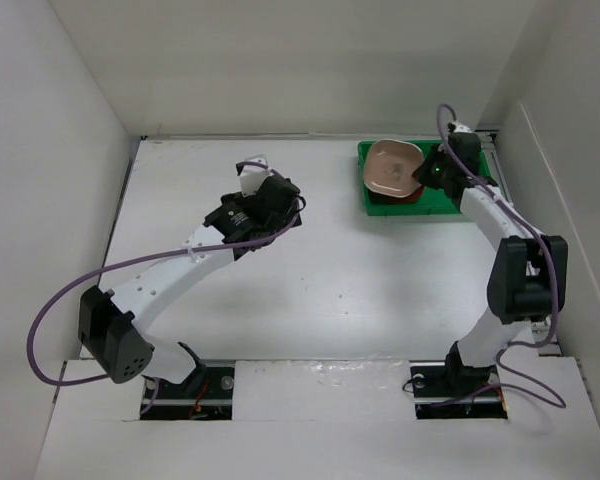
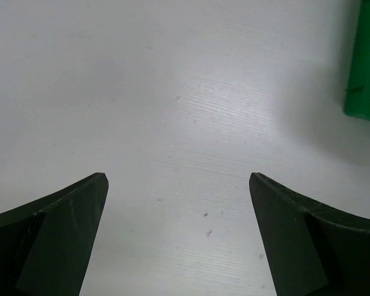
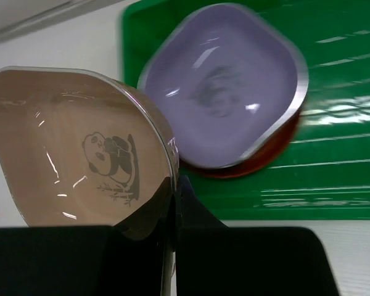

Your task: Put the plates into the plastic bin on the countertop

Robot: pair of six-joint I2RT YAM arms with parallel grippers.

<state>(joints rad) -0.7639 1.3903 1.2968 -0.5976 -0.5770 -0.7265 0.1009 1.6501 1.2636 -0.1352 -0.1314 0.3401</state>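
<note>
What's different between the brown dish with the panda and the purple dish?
Colour: the brown dish is tan, the purple dish lilac. Pose: the brown dish is held tilted, pinched at its rim by the right gripper; the purple dish lies on a red plate in the green bin. Picture: the brown dish's panda is sharp, the purple dish's mark too blurred to read. Both are shallow rounded squares.
</note>
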